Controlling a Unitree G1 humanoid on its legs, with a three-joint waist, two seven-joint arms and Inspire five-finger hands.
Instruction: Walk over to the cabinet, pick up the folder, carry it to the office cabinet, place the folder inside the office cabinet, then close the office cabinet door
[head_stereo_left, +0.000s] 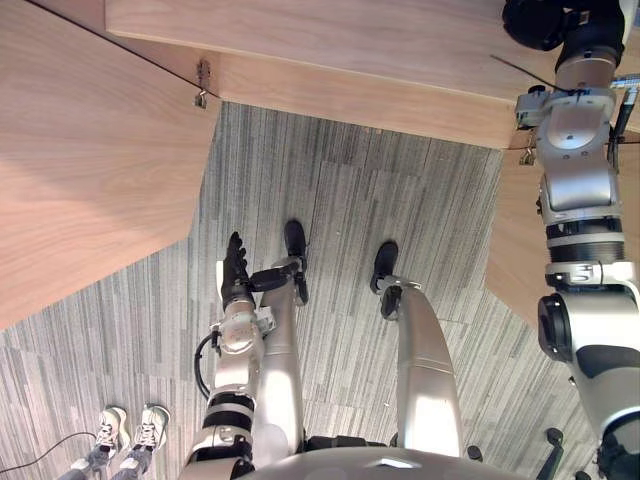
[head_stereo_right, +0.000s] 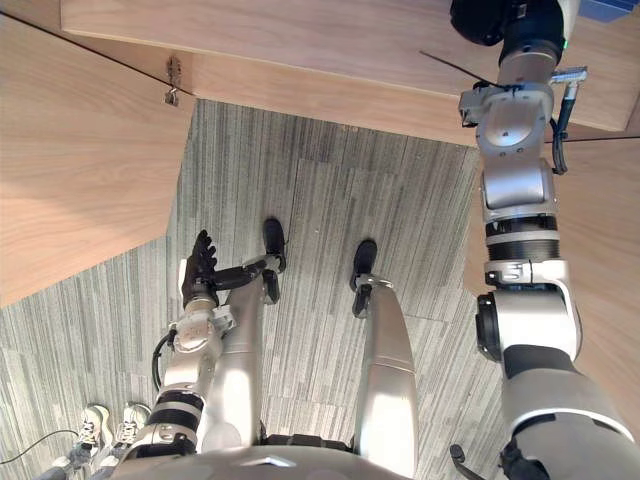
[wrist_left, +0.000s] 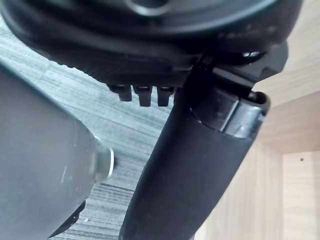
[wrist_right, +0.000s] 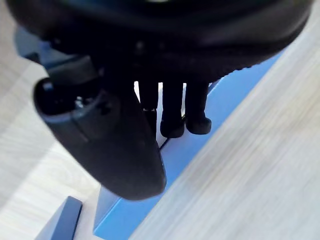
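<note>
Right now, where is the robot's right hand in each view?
Left eye view: the right hand is in the top right corner, against the wooden cabinet.
Right eye view: the hand is also top right, beside the blue folder.
Right wrist view: the hand is the dark bulk above the folder.
Shared landmark: the cabinet's light wood.

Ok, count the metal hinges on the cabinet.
2: one hinge at the upper corner of the left door, another hinge by the right door. More may be hidden.
</note>
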